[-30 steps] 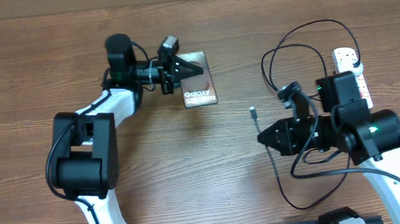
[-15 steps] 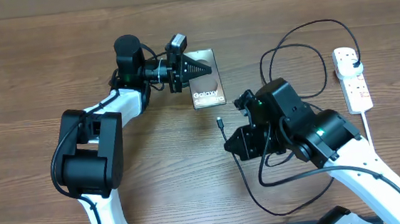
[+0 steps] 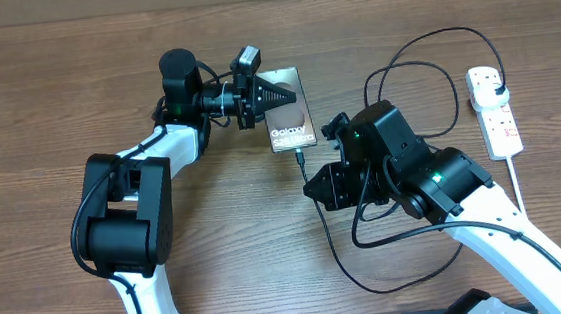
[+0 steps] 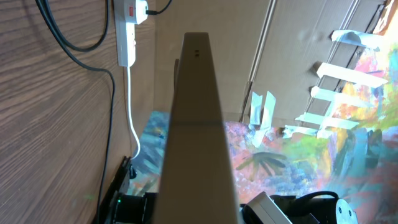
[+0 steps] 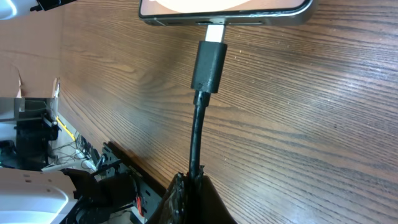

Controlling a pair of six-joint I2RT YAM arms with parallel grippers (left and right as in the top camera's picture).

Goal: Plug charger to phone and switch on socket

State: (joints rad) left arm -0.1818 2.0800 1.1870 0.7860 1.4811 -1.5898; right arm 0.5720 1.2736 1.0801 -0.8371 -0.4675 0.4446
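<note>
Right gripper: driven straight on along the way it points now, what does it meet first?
The phone. The right gripper is shut on the charger cable, whose connector tip sits at the port in the phone's end edge, some metal showing. Going straight on would likely seat the plug; nothing lies between.

A wood-grain table (image 3: 44, 85) fills the overhead view. In the left wrist view, cardboard (image 4: 292, 43) stands at 1 o'clock, a colourful painted sheet (image 4: 354, 149) at 4 o'clock.

The phone (image 3: 293, 126) reads "Galaxy", then probably "S25 Ultra".
</note>
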